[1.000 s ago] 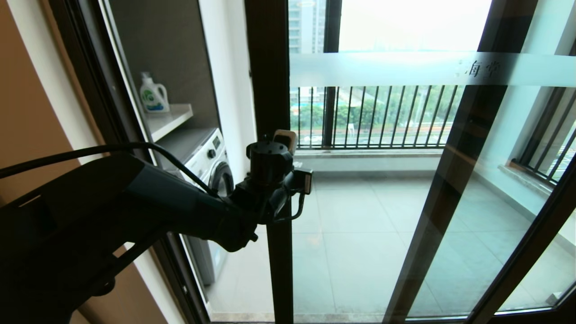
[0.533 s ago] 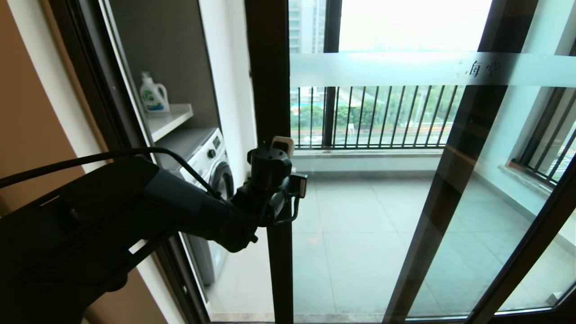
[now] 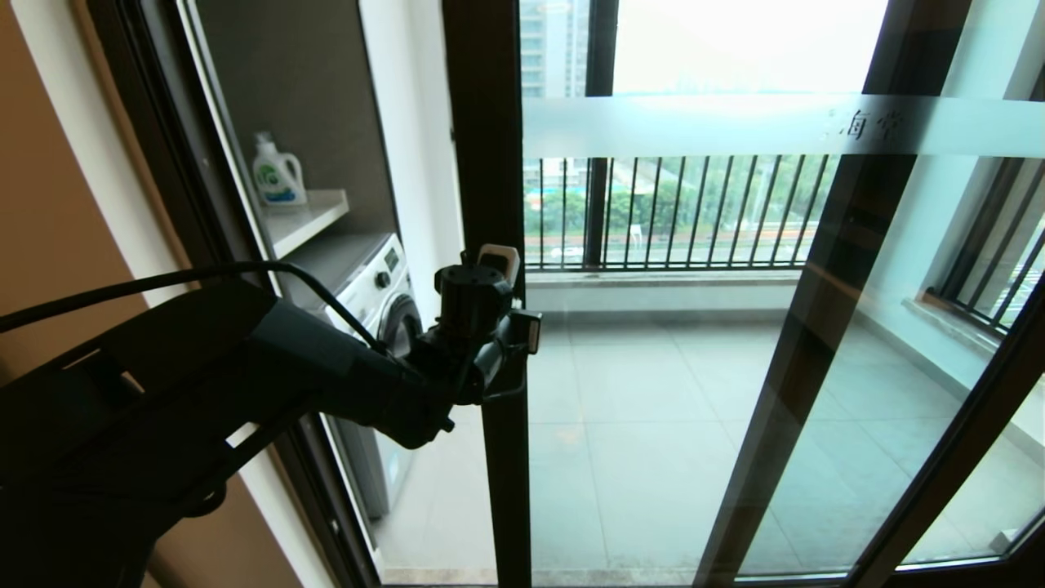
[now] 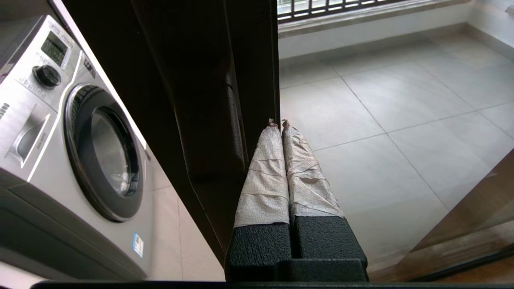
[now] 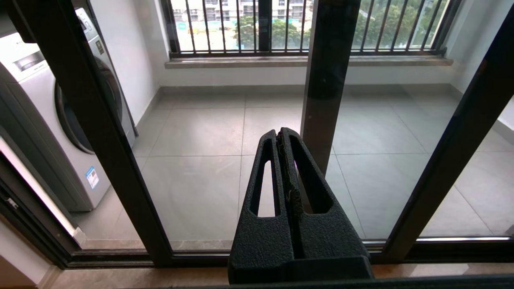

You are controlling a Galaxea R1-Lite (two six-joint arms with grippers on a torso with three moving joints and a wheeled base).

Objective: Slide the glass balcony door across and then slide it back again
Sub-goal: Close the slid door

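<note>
Left arm (image 3: 245, 367): dark grey-black casing, black cable (image 3: 204, 273) looping over it, round black wrist housing. Left gripper (image 4: 281, 124): textured black base, jaws wrapped in pale crinkled tape. Right gripper (image 5: 280, 136): textured black, slotted jaws.

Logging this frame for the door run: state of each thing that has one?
glass balcony door: partly open, gap on its left toward the laundry side
left gripper: shut, tips beside the door frame's edge
right gripper: shut, holding nothing, short of the glass
washing machine: round door closed
detergent bottle: upright on the shelf, cap on
</note>
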